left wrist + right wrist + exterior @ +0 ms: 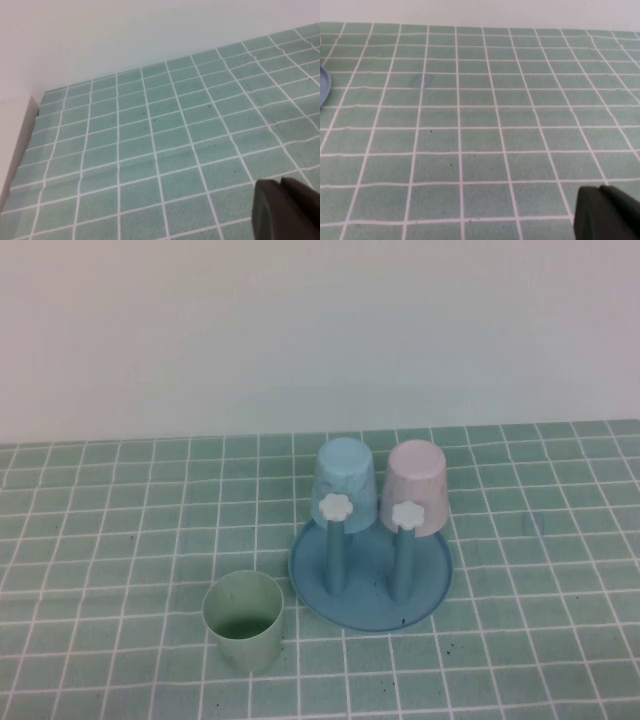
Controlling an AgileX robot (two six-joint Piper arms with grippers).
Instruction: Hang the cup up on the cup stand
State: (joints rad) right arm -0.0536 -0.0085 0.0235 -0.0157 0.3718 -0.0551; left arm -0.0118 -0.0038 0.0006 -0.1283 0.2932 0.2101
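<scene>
The cup (243, 620), pale mint green, stands upright and open-mouthed on the tiled cloth, just left of the cup stand (371, 575) and nearer the front. That blue stand has a round dish base and upright pegs with white flower knobs. A light blue cup (346, 484) and a pink cup (417, 487) hang upside down on its back pegs. Neither arm shows in the high view. My left gripper (281, 187) is shut over bare tiles, holding nothing. My right gripper (600, 192) is shut over bare tiles too, with the stand's rim (323, 86) far off at the picture's edge.
A green tiled cloth (120, 540) covers the table up to a white back wall (300, 330). In the left wrist view a white board (17, 140) borders the cloth's side.
</scene>
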